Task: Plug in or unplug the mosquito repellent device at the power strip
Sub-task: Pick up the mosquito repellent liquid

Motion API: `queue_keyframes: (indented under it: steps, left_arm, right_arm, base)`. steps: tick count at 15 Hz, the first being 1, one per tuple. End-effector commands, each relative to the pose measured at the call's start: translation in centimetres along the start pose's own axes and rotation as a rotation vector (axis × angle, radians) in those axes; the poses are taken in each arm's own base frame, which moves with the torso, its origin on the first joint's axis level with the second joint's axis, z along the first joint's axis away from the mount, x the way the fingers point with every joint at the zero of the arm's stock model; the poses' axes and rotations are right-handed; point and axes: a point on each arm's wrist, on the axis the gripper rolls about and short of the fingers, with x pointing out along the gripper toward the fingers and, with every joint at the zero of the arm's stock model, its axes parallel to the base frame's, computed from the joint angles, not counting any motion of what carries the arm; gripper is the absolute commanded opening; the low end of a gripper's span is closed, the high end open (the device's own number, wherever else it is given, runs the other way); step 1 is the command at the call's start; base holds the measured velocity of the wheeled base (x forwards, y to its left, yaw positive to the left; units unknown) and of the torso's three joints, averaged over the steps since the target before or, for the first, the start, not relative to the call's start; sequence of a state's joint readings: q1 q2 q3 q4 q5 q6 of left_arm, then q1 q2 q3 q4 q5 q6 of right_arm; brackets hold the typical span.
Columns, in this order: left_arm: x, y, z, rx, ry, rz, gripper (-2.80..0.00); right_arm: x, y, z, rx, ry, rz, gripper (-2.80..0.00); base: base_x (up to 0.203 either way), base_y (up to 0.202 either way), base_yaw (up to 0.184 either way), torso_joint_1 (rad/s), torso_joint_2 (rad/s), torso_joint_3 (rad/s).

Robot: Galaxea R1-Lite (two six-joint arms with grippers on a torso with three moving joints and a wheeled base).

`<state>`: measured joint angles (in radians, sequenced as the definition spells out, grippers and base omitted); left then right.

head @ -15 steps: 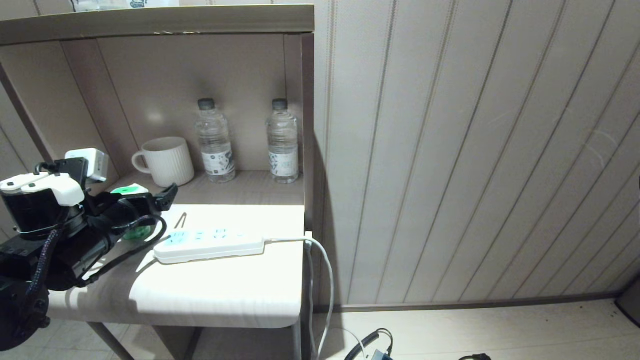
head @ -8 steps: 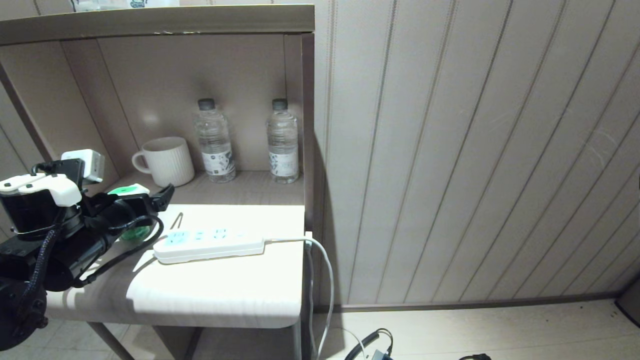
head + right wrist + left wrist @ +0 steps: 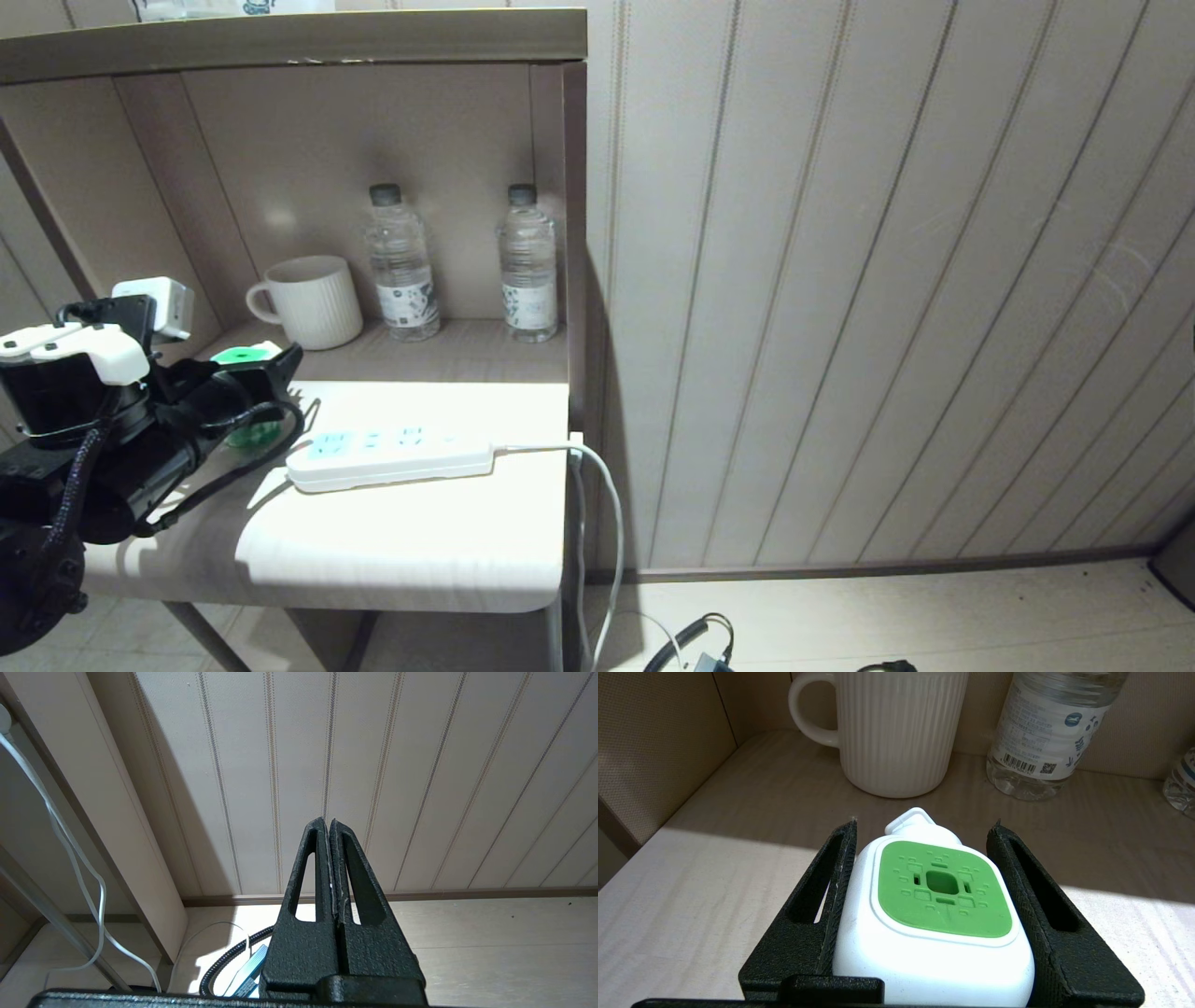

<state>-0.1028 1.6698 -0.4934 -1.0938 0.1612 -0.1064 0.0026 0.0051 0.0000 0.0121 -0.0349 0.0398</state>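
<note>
Now device point(image 3: 931, 914) between left claw point(image 3: 924, 833) fingers

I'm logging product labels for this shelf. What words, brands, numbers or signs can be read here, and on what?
Nothing can be read as text.
Left water bottle label: barcode, QR code, a small bird-like logo; the print is too small to read.
Right water bottle label: too blurred.
Mosquito repellent device: only a raised pattern on its green face, no text.
Mug, power strip: no text visible.

Bare tabletop point(image 3: 401, 532) lies near the strip point(image 3: 390, 457). Far behind it, a mug point(image 3: 313, 301) and two bottles point(image 3: 401, 261) block the back. A side panel point(image 3: 574, 233) walls the right.
</note>
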Motion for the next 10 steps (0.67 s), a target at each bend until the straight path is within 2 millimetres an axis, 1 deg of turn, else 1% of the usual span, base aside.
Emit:
queue_keyframes:
  steps: [1, 5, 8, 10]
  left_arm:
    - [-0.1, 0.0, 0.2, -0.001, -0.012, 0.000, -2.80]
    - [-0.5, 0.0, 0.4, -0.002, -0.019, -0.001, -2.80]
    - [-1.6, 0.0, 2.2, -0.005, -0.074, -0.008, -2.80]
    - [-3.0, 0.1, 3.5, 0.002, -0.051, -0.006, -2.80]
  right_arm:
    - [0.0, 0.0, 0.0, 0.000, 0.000, 0.000, -2.80]
    - [0.0, 0.0, 0.0, 0.000, 0.000, 0.000, -2.80]
    - [0.0, 0.0, 0.0, 0.000, 0.000, 0.000, -2.80]
    - [0.0, 0.0, 0.0, 0.000, 0.000, 0.000, -2.80]
  base:
    - [0.000, 0.000, 0.000, 0.000, 0.00, 0.000]
    - [0.000, 0.000, 0.000, 0.000, 0.00, 0.000]
    - [0.000, 0.000, 0.000, 0.000, 0.00, 0.000]
    - [0.000, 0.000, 0.000, 0.000, 0.00, 0.000]
